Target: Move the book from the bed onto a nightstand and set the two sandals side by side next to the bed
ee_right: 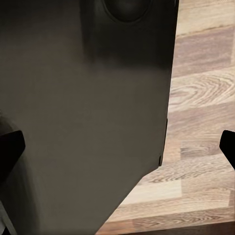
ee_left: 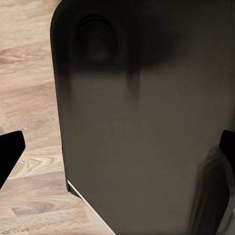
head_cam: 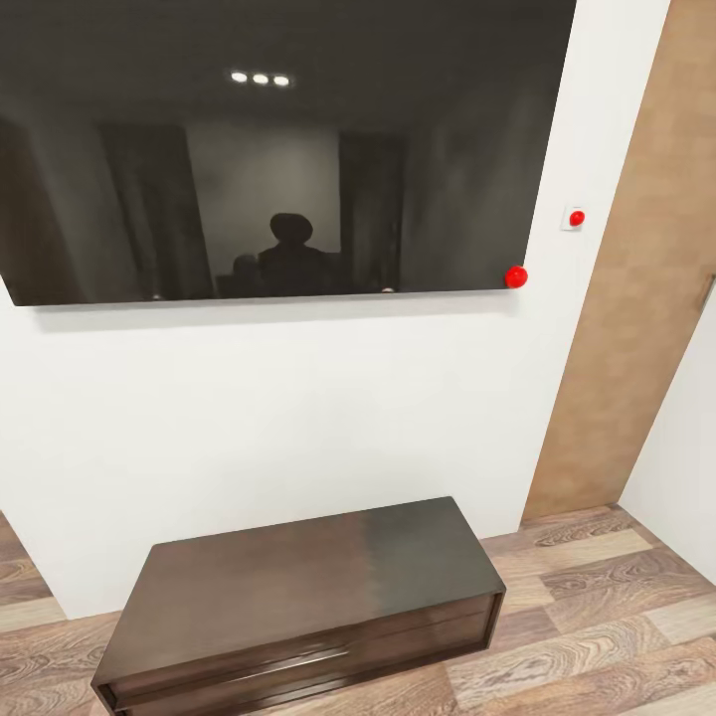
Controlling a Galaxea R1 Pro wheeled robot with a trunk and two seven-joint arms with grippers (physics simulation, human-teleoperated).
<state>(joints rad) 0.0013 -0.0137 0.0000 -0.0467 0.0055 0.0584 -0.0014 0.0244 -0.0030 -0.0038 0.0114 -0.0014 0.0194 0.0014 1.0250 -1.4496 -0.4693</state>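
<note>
While the robot faces a white wall (head_cam: 298,418), none of the task's things lies before it, so all steps appear left to do.

- Wall-mounted dark screen (head_cam: 278,149), upper frame, reflecting ceiling lights.
- Long low dark-brown drawer cabinet (head_cam: 308,607), lower centre, on wood-plank floor (head_cam: 597,617).
- Brown door panel (head_cam: 636,298), right edge.
- Left gripper (ee_left: 117,152) and right gripper (ee_right: 117,147): fingertips far apart, nothing held, each above a dark robot body panel (ee_left: 147,122).
- Red knob (head_cam: 515,276); red wall switch (head_cam: 575,217).
</note>
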